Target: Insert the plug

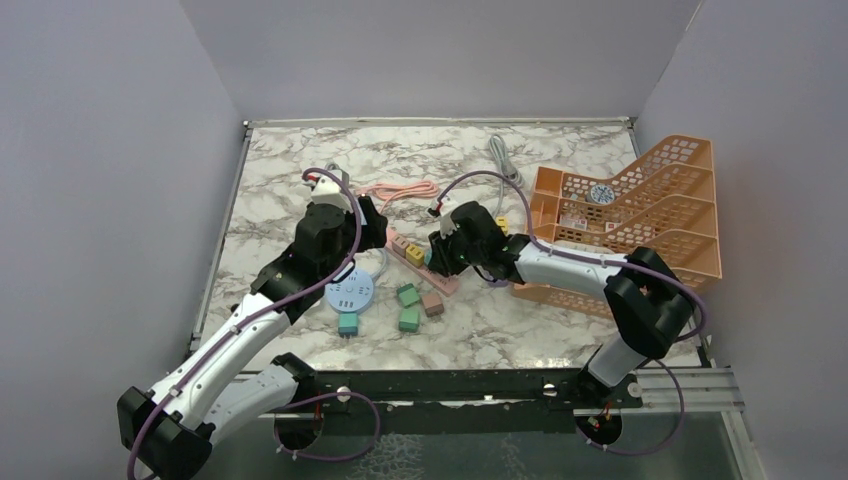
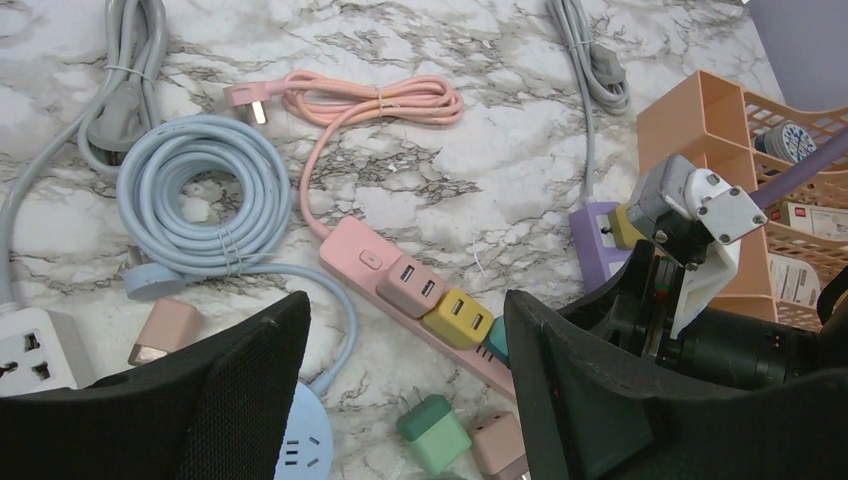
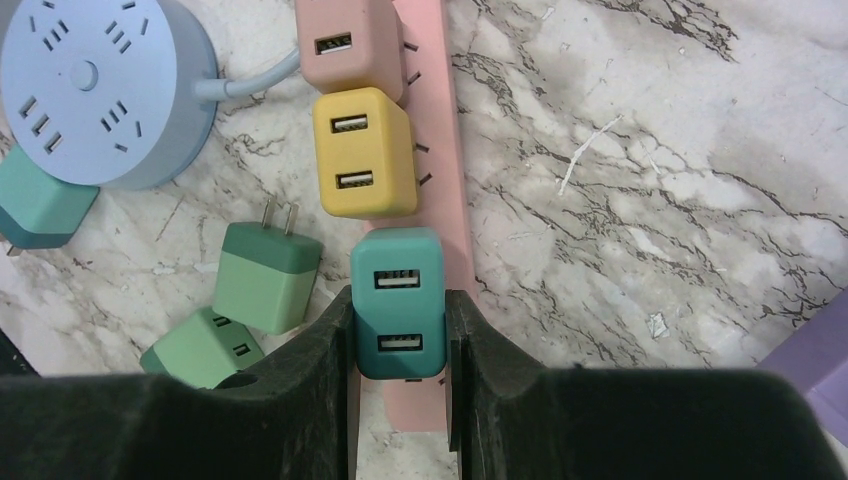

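the right gripper [image 3: 398, 318] is clamping the teal two-port usb charger plug [image 3: 398, 275] by its sides, directly over the long pink power strip [image 3: 452, 150] near the middle of the marble surface [image 1: 560, 335]. the plug is lining up just beside the yellow charger [image 3: 365, 150] along the strip's long axis, so the push is probably straight down. the left gripper [image 2: 405, 340] is hovering partly open, holding nothing.

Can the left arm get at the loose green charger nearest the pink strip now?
Probably yes. The left gripper is open, and the green charger lies uncovered near its fingers; the right gripper, shut on the teal charger, is beside it, not over it.
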